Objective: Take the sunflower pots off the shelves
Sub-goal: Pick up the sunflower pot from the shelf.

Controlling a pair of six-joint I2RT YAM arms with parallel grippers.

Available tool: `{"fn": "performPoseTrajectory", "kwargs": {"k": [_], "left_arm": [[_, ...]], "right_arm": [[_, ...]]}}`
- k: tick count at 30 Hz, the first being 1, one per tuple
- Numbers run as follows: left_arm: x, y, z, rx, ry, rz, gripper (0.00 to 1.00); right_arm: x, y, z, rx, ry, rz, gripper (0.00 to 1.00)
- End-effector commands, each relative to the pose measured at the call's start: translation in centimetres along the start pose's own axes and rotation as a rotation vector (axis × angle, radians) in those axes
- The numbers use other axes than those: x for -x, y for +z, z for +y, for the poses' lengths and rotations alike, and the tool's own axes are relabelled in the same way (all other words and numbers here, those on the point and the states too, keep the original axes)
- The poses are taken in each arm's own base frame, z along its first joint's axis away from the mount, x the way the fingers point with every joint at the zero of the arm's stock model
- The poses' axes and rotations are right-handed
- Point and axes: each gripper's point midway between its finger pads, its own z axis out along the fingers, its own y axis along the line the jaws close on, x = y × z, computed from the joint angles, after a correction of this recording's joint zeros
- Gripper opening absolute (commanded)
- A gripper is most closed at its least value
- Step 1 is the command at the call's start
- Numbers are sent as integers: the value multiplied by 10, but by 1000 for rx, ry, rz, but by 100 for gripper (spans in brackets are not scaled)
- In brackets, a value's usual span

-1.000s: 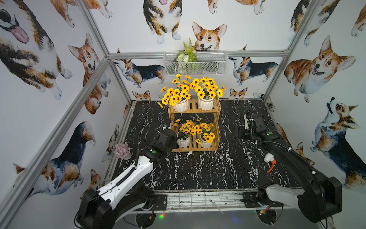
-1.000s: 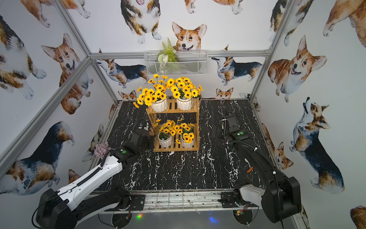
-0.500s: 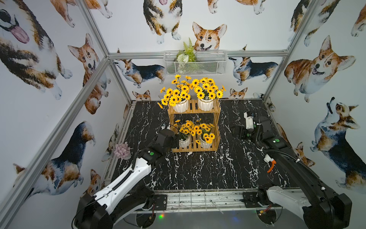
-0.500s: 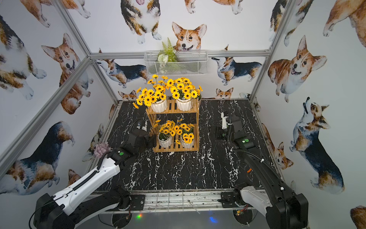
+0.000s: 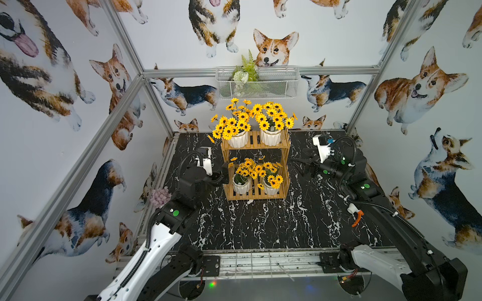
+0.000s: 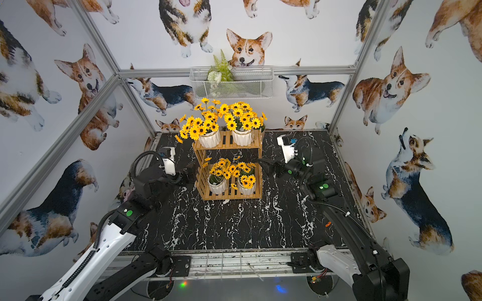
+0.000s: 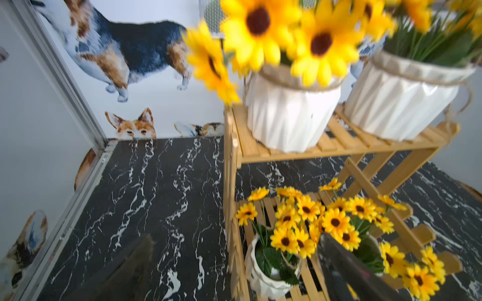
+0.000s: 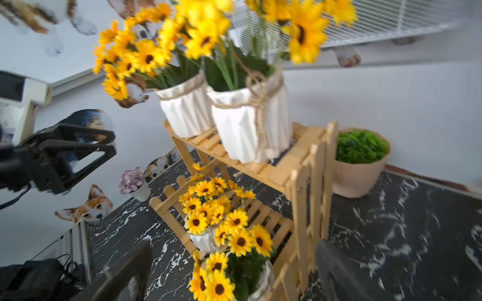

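sunflower pots (image 5: 238, 140) (all four) on shelves (image 5: 257, 149), between left tool (image 5: 224, 172) and right tool (image 5: 300, 166); both spread apart.

Bright, even white light fills both top views, which are crisp and nearly shadowless. Both wrist views smear: sunflower pots (image 7: 292, 117) on the shelves (image 7: 339, 148) blur, glaze glinting — the worktop (image 7: 161, 208) beside the shelves reads sharper.
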Motion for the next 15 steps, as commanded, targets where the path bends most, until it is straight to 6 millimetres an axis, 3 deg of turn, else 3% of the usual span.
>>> {"fn": "performPoseTrajectory", "kwargs": {"k": [1, 6, 15], "left_arm": [[24, -5, 2, -90, -52, -19, 100], [55, -2, 37, -104, -216, -104, 100], [89, 17, 54, -128, -258, -160, 100]], "right_arm": [[30, 2, 36, 197, -238, -93, 100], [40, 9, 40, 238, -317, -94, 100], [36, 41, 11, 228, -321, -39, 100]]}}
